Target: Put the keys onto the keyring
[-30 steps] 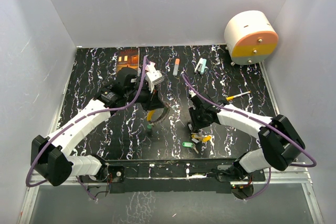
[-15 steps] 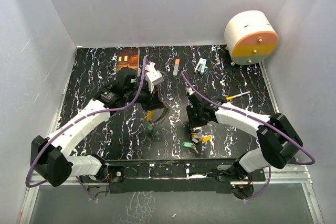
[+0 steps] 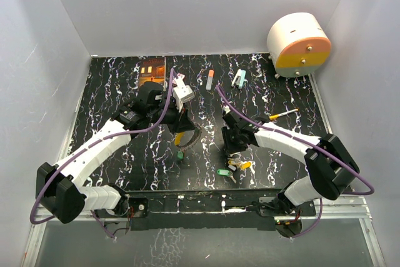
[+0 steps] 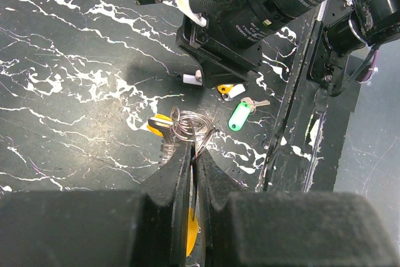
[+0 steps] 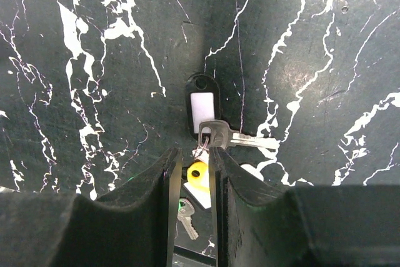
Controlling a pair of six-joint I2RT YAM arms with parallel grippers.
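My left gripper (image 3: 181, 134) (image 4: 195, 148) is shut on the keyring (image 4: 188, 125), a coiled silvery wire ring that sticks out past its tips. A yellow-tagged key (image 4: 156, 123) hangs by the ring, and a green bit (image 3: 179, 154) shows just below it. My right gripper (image 3: 230, 148) (image 5: 190, 154) has its jaws narrowly apart around the small loop of a silver key (image 5: 232, 136) joined to a black tag (image 5: 201, 108). Loose keys with yellow (image 3: 245, 165) and green (image 3: 222, 171) tags lie on the mat in front of it, also in the left wrist view (image 4: 239, 115).
A white and orange drum (image 3: 299, 43) stands at the back right. An orange-capped marker (image 3: 209, 79), a teal clip (image 3: 239, 78) and a yellow-handled tool (image 3: 282, 114) lie on the black marbled mat (image 3: 112, 92). A picture card (image 3: 152, 70) lies at the back left.
My right gripper has shifted slightly to the left. My left gripper has stayed still with the ring.
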